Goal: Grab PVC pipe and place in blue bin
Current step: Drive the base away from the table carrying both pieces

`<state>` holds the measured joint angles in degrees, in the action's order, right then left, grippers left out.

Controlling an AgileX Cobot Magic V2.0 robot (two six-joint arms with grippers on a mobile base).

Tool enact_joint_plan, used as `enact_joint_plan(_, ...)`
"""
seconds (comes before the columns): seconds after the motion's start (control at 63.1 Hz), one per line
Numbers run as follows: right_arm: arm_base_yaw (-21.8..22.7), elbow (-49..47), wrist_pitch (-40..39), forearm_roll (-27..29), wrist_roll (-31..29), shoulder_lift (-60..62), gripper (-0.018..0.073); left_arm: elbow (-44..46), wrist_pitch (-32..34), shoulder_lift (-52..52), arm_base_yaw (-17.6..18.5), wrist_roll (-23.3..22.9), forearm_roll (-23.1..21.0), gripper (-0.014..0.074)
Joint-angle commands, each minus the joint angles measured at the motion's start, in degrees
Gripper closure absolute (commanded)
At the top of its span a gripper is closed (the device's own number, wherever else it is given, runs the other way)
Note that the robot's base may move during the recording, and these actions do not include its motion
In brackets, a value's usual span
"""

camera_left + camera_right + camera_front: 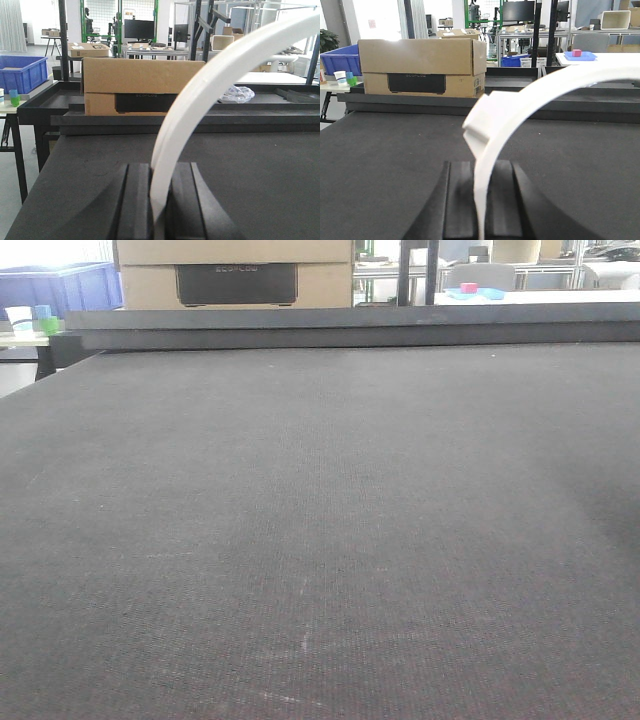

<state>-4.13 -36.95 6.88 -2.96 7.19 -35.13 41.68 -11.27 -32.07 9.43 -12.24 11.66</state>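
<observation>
The left gripper (160, 172) has two matte black slab fingers (135, 200) at 6 o'clock, flaring outward. The right gripper (481, 167) matches.

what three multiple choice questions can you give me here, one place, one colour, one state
1. In the left wrist view, the blue bin sits: A) left of the cardboard box B) on the box C) in the gripper
2. The PVC pipe is: A) grey B) white C) orange
3. The left gripper is: A) open, empty B) shut on the pipe C) out of view
Answers: 1 A, it stands past the box's left edge; 2 B, its curve is plain white; 3 B, the pipe is clamped in it.
</observation>
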Motion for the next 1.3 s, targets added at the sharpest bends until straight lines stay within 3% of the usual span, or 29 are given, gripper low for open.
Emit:
enact_joint_plan(0.0,-0.08,-0.02,-1.15,-0.2,-0.29,0.42,0.0727,0.03,1.48,0.4,-0.09,-0.25,0.08,0.0707)
enact_joint_plan(1.284,-0.08,-0.02,-1.26,-0.2,-0.29,0.42,0.0727,0.03,1.48,0.4,-0.09,-0.25,0.08,0.0707)
